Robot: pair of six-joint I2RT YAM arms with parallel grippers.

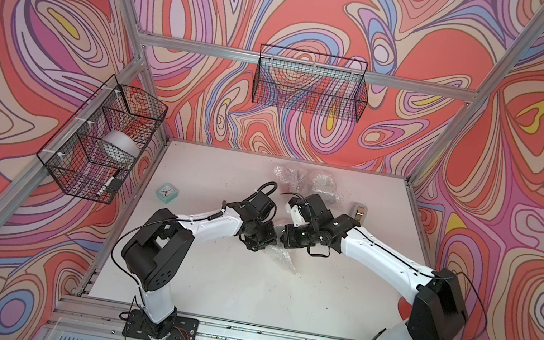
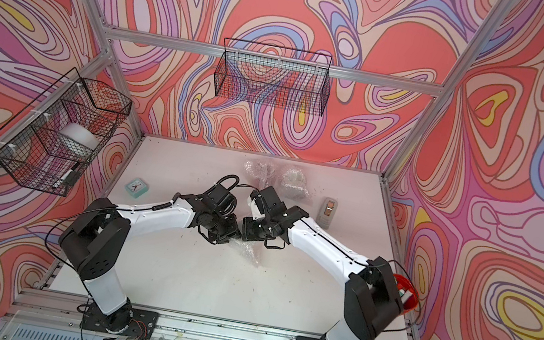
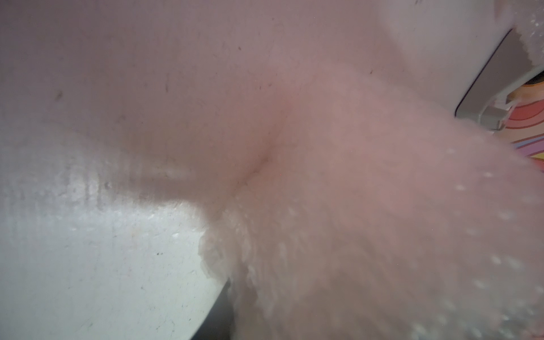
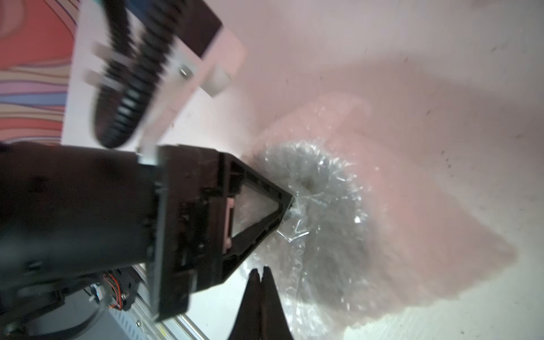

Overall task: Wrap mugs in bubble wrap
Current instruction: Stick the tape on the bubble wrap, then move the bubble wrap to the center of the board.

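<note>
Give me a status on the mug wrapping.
Done: a wrapped bundle and a second wrapped bundle sit at the table's far edge. In hand: a third bundle lies mid-table; the left gripper appears to pinch its bubble wrap, the right gripper is shut beside. Left: closing this one, perhaps with the tape dispenser, which stands apart at the right. No bare mug shows; the bundles' contents cannot be seen.
</note>
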